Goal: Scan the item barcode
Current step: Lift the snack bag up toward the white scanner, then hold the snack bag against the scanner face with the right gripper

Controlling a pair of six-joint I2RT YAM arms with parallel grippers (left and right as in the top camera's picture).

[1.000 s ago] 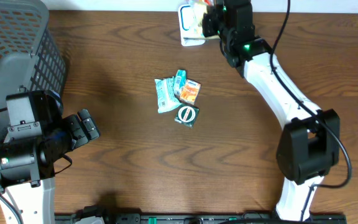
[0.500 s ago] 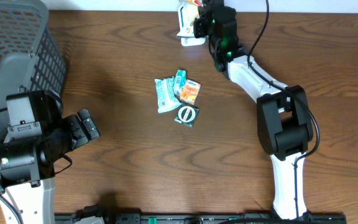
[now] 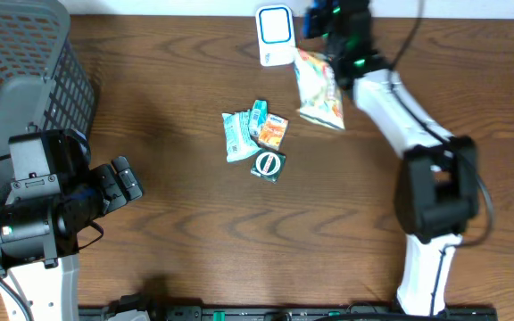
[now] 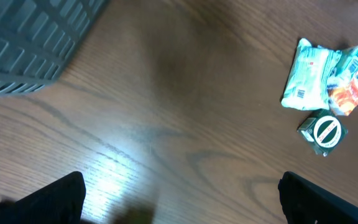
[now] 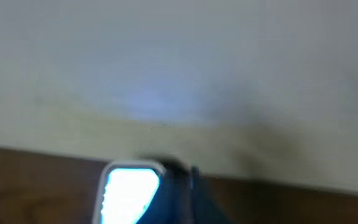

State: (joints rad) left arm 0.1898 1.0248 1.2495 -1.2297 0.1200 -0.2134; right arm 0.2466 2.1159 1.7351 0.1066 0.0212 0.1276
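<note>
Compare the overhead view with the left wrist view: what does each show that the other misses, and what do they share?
Only overhead: the white scanner at the far edge, the yellow snack bag beside it, and the right arm.
Only left wrist: a clear look between the fingers of the left claw, which stand wide open.
Both: the grey basket, the teal packet, the orange packet, the round-logo packet and the wooden table.

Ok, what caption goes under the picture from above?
Snack bag beside the scanner, right hand close by, packets in the middle, left hand open by the basket.
</note>
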